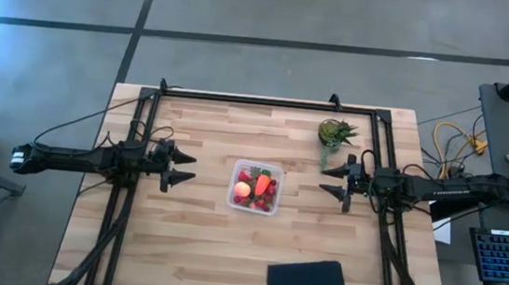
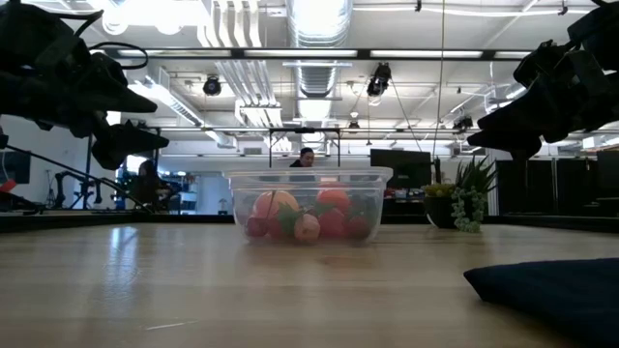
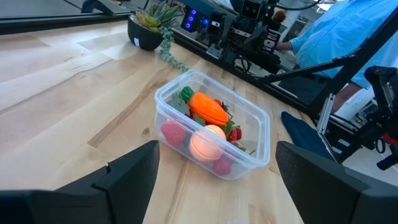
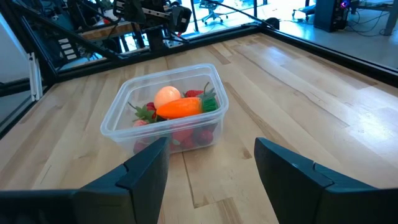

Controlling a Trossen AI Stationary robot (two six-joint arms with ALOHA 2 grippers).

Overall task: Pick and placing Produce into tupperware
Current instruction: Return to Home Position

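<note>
Black cloth (image 2: 551,285) lies well apart from the tupperware (image 1: 232,185), which holds the produce (image 1: 260,185) mid-tabletop (image 1: 179,248). Left gripper (image 1: 186,168) and right gripper (image 1: 326,180) hover released, empty. Likeliest risk: the right arm clipping the potted plant (image 1: 335,132) near it

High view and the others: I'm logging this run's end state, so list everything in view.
tupperware: one, clear, table centre
carrot: one, orange with green top, topmost in the tupperware
peach: one, pink-orange, in the tupperware beside the carrot
berries: several, red, in the tupperware
potted plant: one, spiky green, table's far side, right of centre
cloth: one, black, table's near edge, right of centre
table: one, light wood, under everything
person: at least one, light-blue shirt, beyond the table
left gripper: one, dark, open, left of the tupperware
right gripper: one, dark, open, right of the tupperware
</note>
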